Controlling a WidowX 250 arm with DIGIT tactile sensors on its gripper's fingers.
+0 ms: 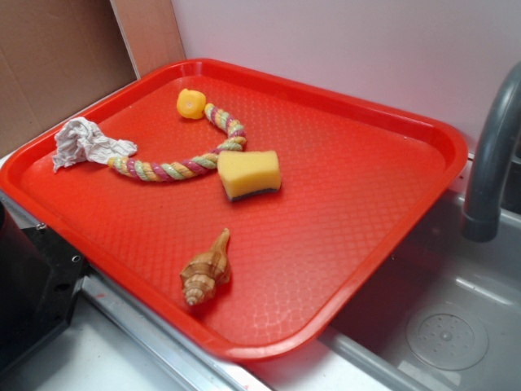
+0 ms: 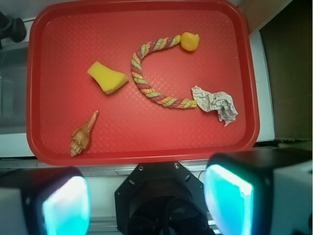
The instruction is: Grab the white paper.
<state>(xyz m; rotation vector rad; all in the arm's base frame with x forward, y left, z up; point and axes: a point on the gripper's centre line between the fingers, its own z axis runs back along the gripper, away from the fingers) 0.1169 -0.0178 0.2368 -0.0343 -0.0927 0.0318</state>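
Note:
The white paper is a crumpled wad at the left edge of the red tray, touching one end of the braided rope. In the wrist view the paper lies at the tray's right side, far above my gripper. The gripper is high over the robot base, outside the tray's near rim. Its two fingers with glowing teal pads stand wide apart and hold nothing. The gripper does not show in the exterior view.
A yellow sponge, a brown seashell and a small yellow duck lie on the tray. A grey faucet and sink basin are at the right. The black robot base is at the left front.

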